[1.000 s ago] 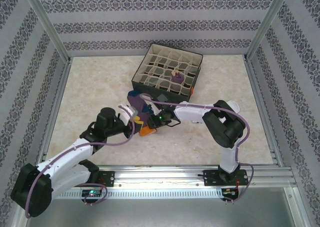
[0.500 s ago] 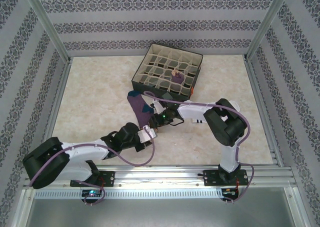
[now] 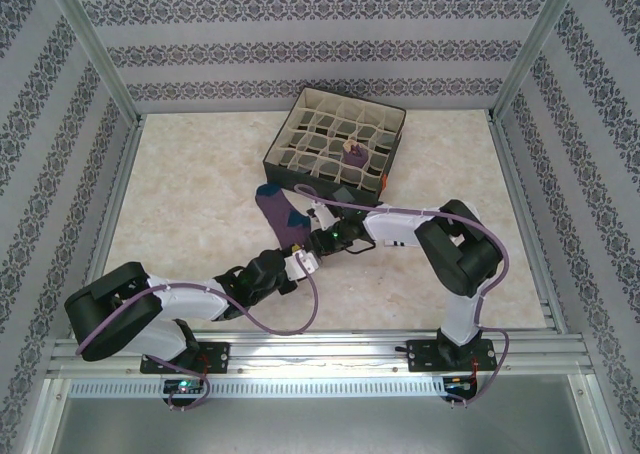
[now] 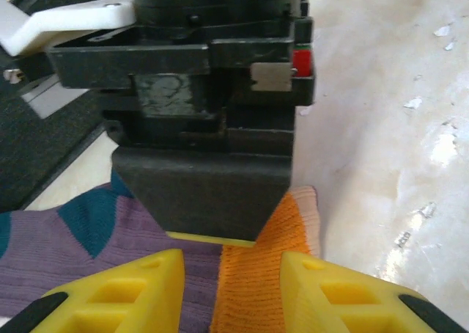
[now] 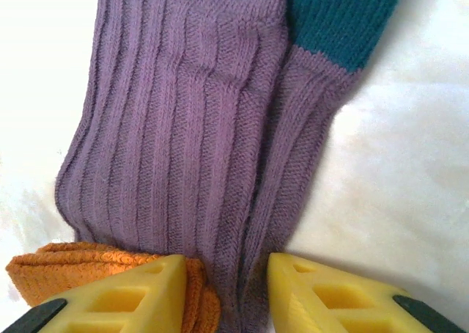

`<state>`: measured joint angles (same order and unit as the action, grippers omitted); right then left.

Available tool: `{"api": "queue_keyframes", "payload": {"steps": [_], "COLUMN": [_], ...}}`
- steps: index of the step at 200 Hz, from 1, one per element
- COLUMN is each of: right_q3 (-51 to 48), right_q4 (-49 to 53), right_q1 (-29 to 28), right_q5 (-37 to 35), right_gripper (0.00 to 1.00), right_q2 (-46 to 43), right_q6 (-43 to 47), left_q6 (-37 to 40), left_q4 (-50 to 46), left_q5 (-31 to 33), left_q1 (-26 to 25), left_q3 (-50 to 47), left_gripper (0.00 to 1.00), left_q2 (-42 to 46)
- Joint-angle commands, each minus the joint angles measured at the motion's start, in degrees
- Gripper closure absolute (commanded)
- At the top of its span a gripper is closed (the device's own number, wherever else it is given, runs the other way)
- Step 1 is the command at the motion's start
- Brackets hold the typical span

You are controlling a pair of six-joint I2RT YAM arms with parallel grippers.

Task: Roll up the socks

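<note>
Purple sock [image 3: 277, 214] runs between the half-spread yellow fingers of left gripper [image 4: 231, 274] and right gripper [image 5: 226, 282], can't tell if either's actually pinching it

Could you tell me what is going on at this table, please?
Two robot arms are working on a purple sock lying on the table before a divided box. The left pincer and right pincer meet at its orange cuff, fingers either side of the fabric; whether either grips is unclear. The sock is mostly stretched out, not yet rolled. A purple bundle sits in one box cell.
</note>
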<state>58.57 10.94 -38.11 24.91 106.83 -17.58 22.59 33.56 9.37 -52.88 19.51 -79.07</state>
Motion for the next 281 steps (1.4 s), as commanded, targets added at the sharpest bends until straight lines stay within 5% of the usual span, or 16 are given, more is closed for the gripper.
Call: {"api": "queue_keyframes", "payload": {"steps": [1, 116, 188, 203, 233, 281], "right_q3": [-4.2, -9.4, -12.4, -12.8, -13.0, -13.9], "right_q4": [13.5, 13.5, 13.8, 13.8, 14.5, 10.6], "right_q1": [2.3, 3.9, 3.9, 3.8, 3.9, 6.2], "right_q5": [-7.1, -7.2, -5.5, -4.6, -3.0, 3.5], "right_gripper": [0.60, 0.67, 0.77, 0.78, 0.77, 0.56], "right_q2": [0.7, -3.1, -6.2, -6.6, -8.1, -15.0], "right_q6": [0.6, -0.4, -0.8, -1.0, -1.2, -2.2], "left_q6": [1.3, 7.5, 5.7, 4.9, 4.3, -2.9], "left_q4": [1.2, -7.8, -2.2, -0.8, -3.5, -15.6], "left_q5": [0.4, -2.5, -0.3, 0.0, -1.2, -13.7], "left_q1": [-0.9, -6.8, -6.8, -6.8, -6.8, -4.7], "left_q3": [1.0, 3.0, 6.3, 6.2, 6.2, 6.8], "left_gripper": [0.61, 0.61, 0.56, 0.64, 1.00, 1.00], "left_q2": [-1.4, 0.3, -13.3, -14.1, -11.0, -2.6]}}
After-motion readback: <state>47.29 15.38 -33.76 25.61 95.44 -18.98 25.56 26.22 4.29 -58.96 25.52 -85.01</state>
